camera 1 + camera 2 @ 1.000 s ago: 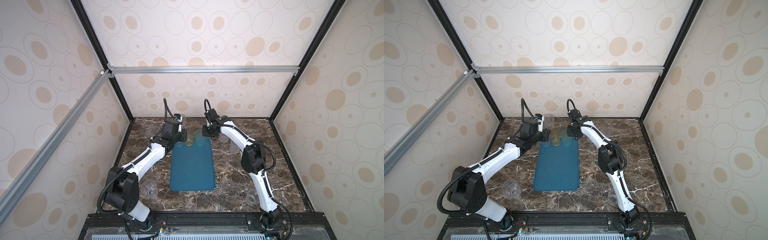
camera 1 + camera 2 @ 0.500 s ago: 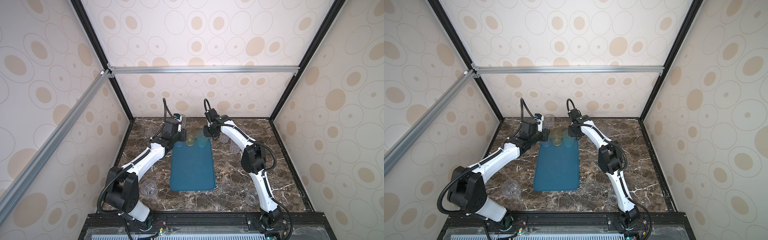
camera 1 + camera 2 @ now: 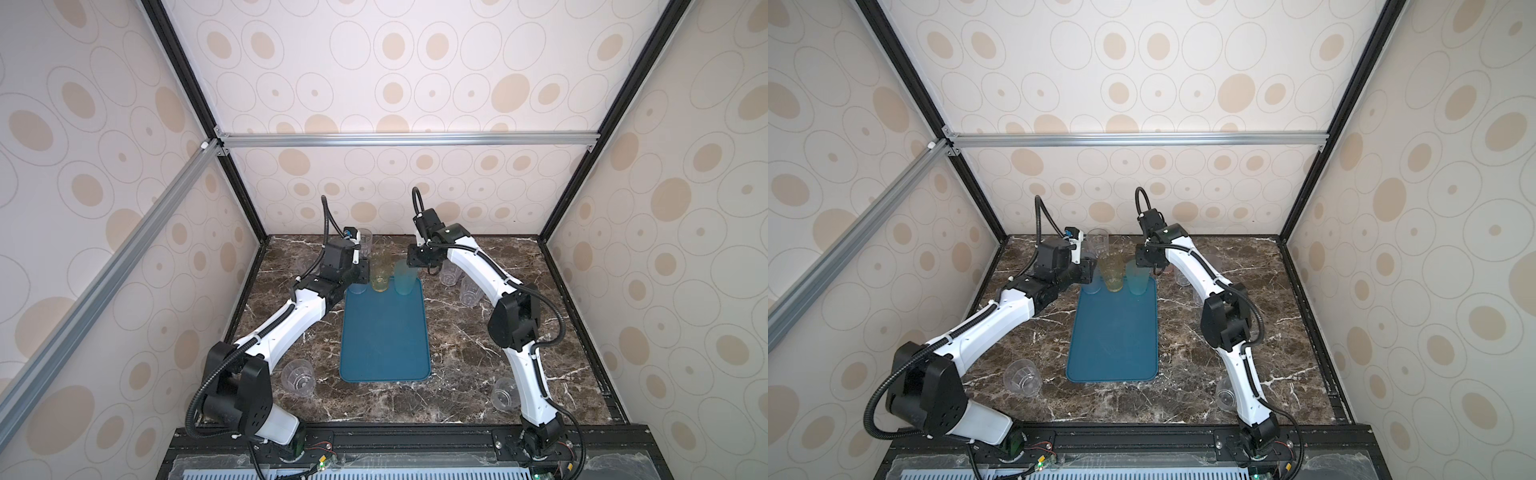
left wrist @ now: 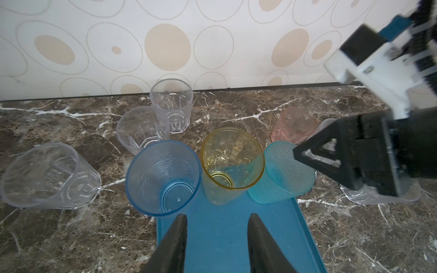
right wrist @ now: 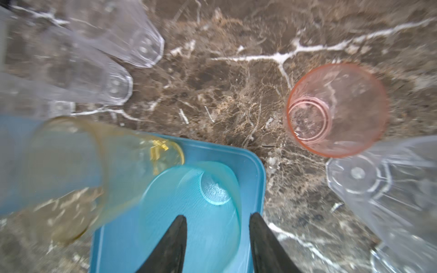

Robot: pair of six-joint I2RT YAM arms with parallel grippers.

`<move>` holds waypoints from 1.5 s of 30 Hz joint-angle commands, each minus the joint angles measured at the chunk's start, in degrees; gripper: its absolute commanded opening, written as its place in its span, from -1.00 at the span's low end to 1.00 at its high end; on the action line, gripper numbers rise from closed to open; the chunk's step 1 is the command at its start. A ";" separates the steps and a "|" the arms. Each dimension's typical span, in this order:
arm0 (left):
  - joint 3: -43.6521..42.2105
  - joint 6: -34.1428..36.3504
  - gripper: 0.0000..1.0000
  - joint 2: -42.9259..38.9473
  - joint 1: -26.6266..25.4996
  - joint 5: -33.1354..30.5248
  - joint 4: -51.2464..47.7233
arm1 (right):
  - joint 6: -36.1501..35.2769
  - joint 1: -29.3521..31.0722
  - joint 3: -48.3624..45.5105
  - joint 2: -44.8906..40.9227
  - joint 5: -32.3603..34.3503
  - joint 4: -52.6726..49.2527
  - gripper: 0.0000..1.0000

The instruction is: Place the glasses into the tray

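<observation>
With the teal glass [image 5: 194,203] standing in the tray's [image 5: 250,163] far corner beside the yellow glass [image 4: 233,158], the right gripper [image 5: 216,215], jaws parted about its rim, should rise vertically to avoid tipping it, while the left gripper [image 4: 216,215] hovers spread and empty.

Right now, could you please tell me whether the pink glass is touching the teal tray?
Apart. The right wrist view shows the pink glass standing on the marble tabletop, with bare marble plainly visible between it and the tray.
</observation>
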 commanded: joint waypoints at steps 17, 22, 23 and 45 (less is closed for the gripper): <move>-3.61 7.54 0.53 -2.89 -18.70 -17.07 6.73 | -0.05 -19.83 -38.70 -32.40 4.12 -1.71 -0.08; -4.87 8.83 0.53 -0.35 -21.00 -15.23 7.58 | -0.02 -22.78 -39.75 -29.04 0.78 -0.36 -0.09; -4.92 8.76 0.53 0.01 -21.07 -14.74 7.31 | -0.11 -22.98 -39.78 -28.33 0.70 0.10 -0.10; -7.57 9.94 0.55 -1.28 -21.15 -16.29 7.20 | 0.51 -23.43 -41.62 -18.18 0.19 6.56 -0.36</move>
